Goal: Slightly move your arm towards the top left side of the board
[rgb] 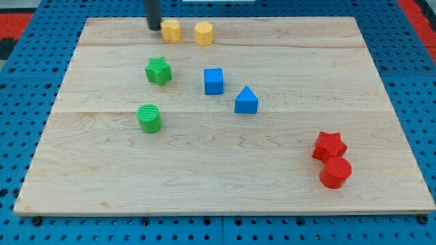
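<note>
Our rod comes down from the view's top edge, near upright, dark and straight, and my tip (154,28) rests on the worktop (204,170) close to its top edge, left of centre. The arm ends in this bare rod, so as an end effector it grasps nothing; it has no jaws to open or close.

My tip sits just to the left of a yellow block (172,30), close enough that we cannot tell whether they touch. A second yellow block, hexagonal (204,33), stands just to the right of the first, a small gap between them.

Below my tip, towards the view's bottom, lies a green star block (158,71), and further down a green cylinder (148,118). To the right of the green star sit a blue cube (214,81) and, near it, a blue triangular block (246,101). Well apart, near the view's bottom right, a red star block (329,145) touches a red cylinder (335,172).

The worktop is pale wooden planks on a blue perforated base (20,102). We can read no writing or labels on anything.
</note>
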Controlling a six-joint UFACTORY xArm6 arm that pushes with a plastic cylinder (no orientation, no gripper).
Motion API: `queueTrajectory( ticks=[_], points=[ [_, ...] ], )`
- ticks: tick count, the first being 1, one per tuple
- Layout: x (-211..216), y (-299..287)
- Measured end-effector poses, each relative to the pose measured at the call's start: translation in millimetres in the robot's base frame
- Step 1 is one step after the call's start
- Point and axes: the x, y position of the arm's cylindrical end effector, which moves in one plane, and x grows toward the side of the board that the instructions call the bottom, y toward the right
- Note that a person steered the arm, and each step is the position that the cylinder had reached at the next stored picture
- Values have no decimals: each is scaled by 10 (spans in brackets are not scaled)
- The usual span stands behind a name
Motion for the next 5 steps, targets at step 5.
queueTrajectory(
  ticks=[5],
  points=[
    [-20,-167]
  ],
)
